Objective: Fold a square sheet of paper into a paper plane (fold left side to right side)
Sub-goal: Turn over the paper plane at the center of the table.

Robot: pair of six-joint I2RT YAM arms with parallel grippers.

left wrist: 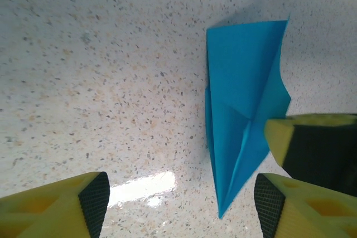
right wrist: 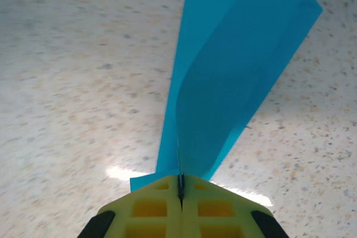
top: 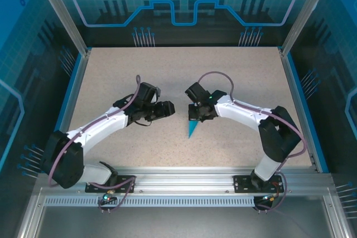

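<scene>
We find the plane (top: 193, 130) near the middle of the table (top: 111, 76), a slim teal dart. Its sharp tip points toward the arms' bases and its wide end is tucked under the right gripper (right wrist: 181, 189). That gripper is clenched on the plane: its two yellow fingers meet with no gap, and the paper's layered edge is nipped in the seam between them. From the pinch the folded layers fan away, one edge curving upward, though we cannot tell whether the whole plane is off the surface. The left gripper (left wrist: 181, 202) hangs just left of the plane, released, its jaws spread wide over bare speckled table, with the plane's tip close beside one of its fingers (left wrist: 270, 199). In the left wrist view the plane's long left edge runs straight, its wide end is cut at a slant, and a right-gripper finger overlaps its right edge near the centre crease. Around the plane the table lies bare, with broad room beyond it to the back wall (top: 178, 37) and sideways to the blue side rails (top: 70, 90). There is less room toward the near rail (top: 184, 176).
</scene>
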